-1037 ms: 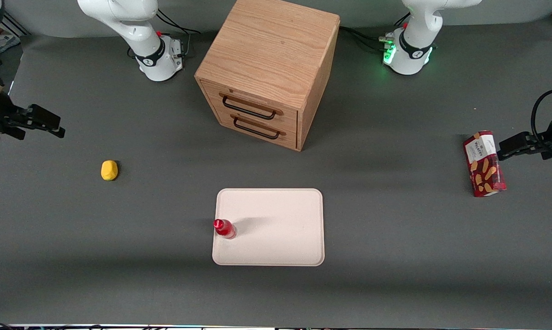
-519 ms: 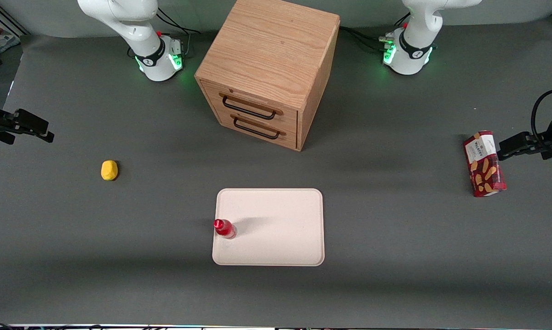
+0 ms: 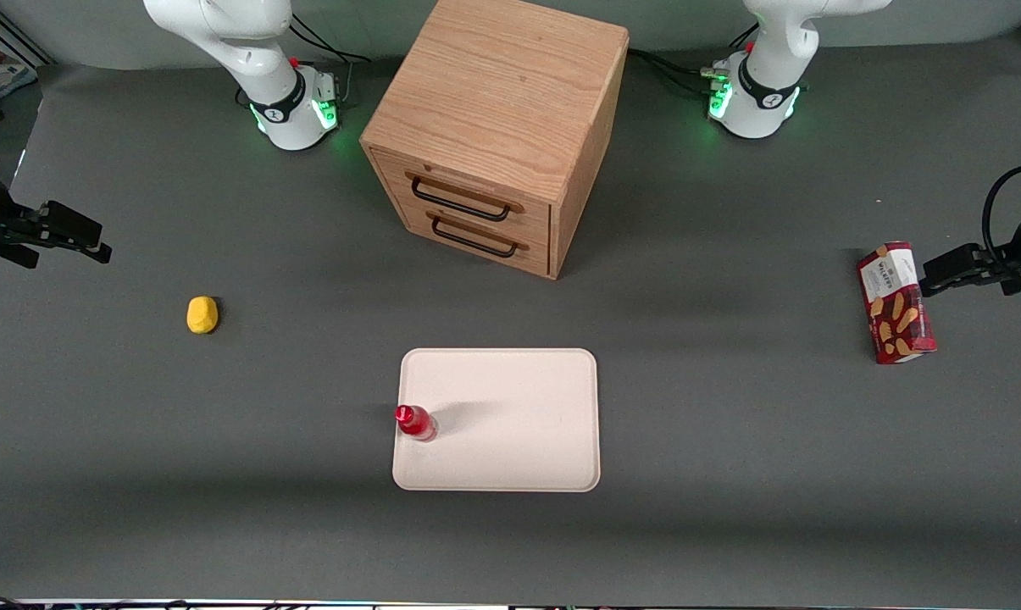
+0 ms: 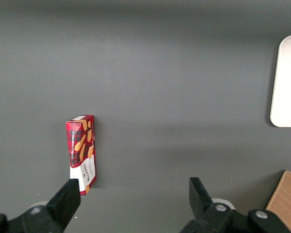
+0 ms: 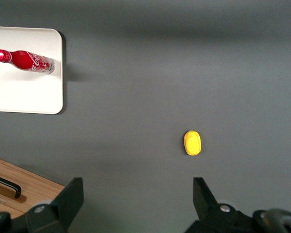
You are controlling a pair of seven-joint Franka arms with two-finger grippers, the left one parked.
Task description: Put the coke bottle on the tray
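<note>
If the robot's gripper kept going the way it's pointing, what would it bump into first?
The open gripper, empty at the working arm's end of the table, points straight down at the table top. The way looks free down to there; the yellow lump seems off that line, though depth is unclear.

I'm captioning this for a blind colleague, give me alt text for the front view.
A small red coke bottle stands upright on a cream tray, at its edge toward the working arm's end. The open, empty gripper hangs far off at that end, above the table.
</note>
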